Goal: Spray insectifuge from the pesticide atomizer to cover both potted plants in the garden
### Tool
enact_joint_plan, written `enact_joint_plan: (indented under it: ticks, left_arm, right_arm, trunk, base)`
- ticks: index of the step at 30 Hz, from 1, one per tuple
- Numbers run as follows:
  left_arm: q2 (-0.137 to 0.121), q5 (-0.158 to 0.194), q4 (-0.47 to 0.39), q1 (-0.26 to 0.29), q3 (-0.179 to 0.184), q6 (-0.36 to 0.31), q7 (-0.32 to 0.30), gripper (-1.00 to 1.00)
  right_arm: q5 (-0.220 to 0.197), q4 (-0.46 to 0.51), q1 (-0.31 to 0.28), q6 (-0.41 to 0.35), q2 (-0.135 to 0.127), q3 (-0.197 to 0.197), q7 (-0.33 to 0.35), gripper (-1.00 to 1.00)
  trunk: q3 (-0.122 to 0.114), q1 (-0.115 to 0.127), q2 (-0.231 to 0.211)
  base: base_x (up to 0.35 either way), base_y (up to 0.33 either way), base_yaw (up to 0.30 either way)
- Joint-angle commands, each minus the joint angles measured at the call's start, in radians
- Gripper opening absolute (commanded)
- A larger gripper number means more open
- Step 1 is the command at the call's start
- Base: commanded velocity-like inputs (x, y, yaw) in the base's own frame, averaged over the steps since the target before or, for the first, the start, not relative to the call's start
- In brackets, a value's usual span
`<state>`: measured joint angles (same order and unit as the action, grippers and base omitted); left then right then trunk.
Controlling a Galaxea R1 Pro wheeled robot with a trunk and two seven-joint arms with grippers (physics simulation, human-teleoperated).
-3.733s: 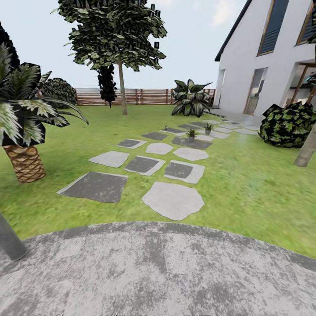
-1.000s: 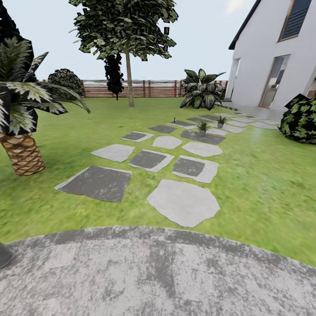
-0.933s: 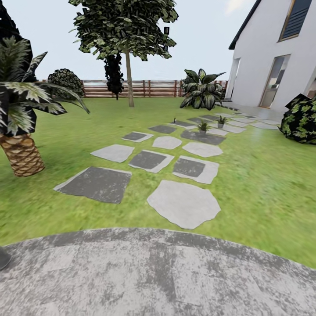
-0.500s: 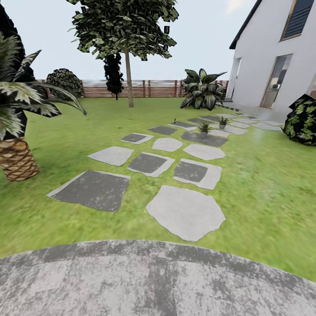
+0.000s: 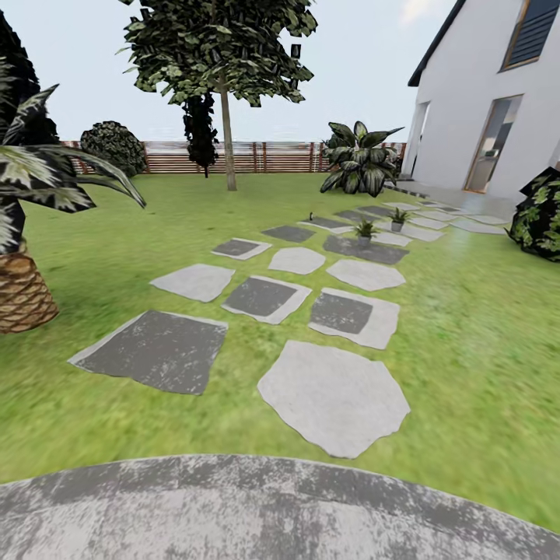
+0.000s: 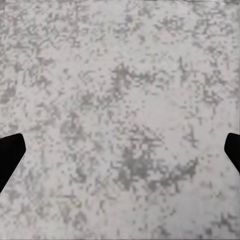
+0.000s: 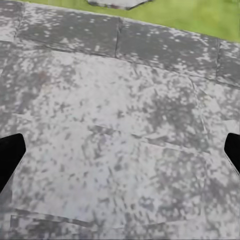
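Two small potted plants stand far ahead on the stepping stones of the garden lawn (image 5: 459,327): the nearer potted plant (image 5: 364,231) on a dark slab, the farther potted plant (image 5: 397,219) just behind it to the right. A tiny dark upright object (image 5: 312,215), too small to identify, stands on a stone to their left. In the left wrist view my left gripper (image 6: 120,152) hangs open over speckled grey paving, its dark fingertips (image 6: 10,157) at the frame's edges. My right gripper (image 7: 120,152) is open the same way above paving, with grass beyond.
A curved grey paved pad (image 5: 257,513) lies at my feet. Stepping stones (image 5: 330,397) lead across the grass. A striped-leaf palm with a scaly brown trunk stands at the left, a tree (image 5: 227,101) and brown fence (image 5: 257,157) behind, a white house (image 5: 498,101) and dark bush (image 5: 540,214) at the right.
The whole view has slid forward across the paved pad: stones and lawn have drawn nearer, the palm has shifted leftward partly out of frame. The things themselves have not moved.
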<state>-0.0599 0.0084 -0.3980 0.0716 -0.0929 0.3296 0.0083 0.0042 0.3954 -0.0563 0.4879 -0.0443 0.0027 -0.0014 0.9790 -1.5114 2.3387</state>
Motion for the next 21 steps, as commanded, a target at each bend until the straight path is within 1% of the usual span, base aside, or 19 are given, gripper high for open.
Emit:
enact_joint_plan:
  ticks: [1,17,21]
  left_arm:
    - [0.0,0.001,0.001,0.0,-0.001,0.003,0.001,1.0]
    - [-0.001,0.001,0.001,0.002,-0.001,0.003,0.001,1.0]
    - [0.002,-0.009,0.001,0.008,0.0,0.003,0.0,1.0]
  right_arm:
    - [0.0,-0.001,0.0,0.003,0.0,0.0,0.0,1.0]
    - [0.0,-0.001,0.0,0.003,0.0,0.0,0.0,1.0]
    - [0.0,0.0,0.0,0.003,0.0,0.001,0.002,1.0]
  trunk:
    - [0.001,0.0,0.0]
    - [0.001,0.0,0.0]
    - [0.001,0.0,0.0]
  base:
    - [0.34,0.0,0.0]
    - [0.34,0.0,0.0]
    - [0.34,0.0,0.0]
